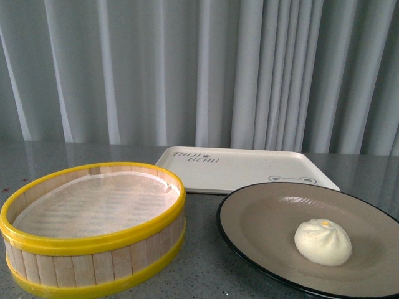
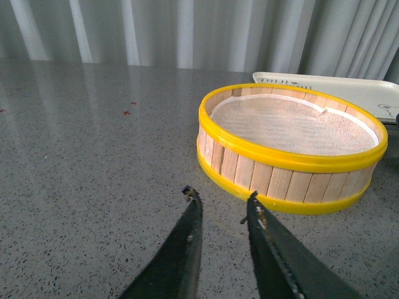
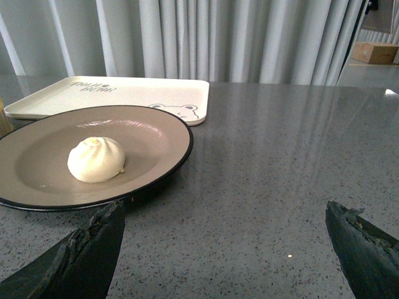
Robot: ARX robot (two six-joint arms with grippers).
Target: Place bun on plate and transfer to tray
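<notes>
bun on plate, plate not yet on tray

the bun [image 1: 322, 242] sits pleats up on the plate [image 1: 262, 215], off-centre toward the robot's right. the first half of the task reads as done. the plate rests on the bench [image 1: 199, 274], far rim close to the near edge of the tray [image 1: 249, 169]; touching or not, cannot tell. the tray shows only its lettering and bear print, so it has room for the plate. the steamer basket [image 1: 93, 246] stands left of the plate, cloth-lined, nothing in it.

the left fingers [image 2: 187, 249] are low over the bench, just short of the basket wall, narrowly parted and grasping nothing. they look parked out of the way. the right fingers [image 3: 87, 249] are spread wide, released, low and facing the plate's rim, likely a stance for taking that rim.

judged next step: pinch the rim, lift level, set the plate on the tray. risks: a thin rim gives a slim hold, and a round bun may roll if the shallow plate tips.
</notes>
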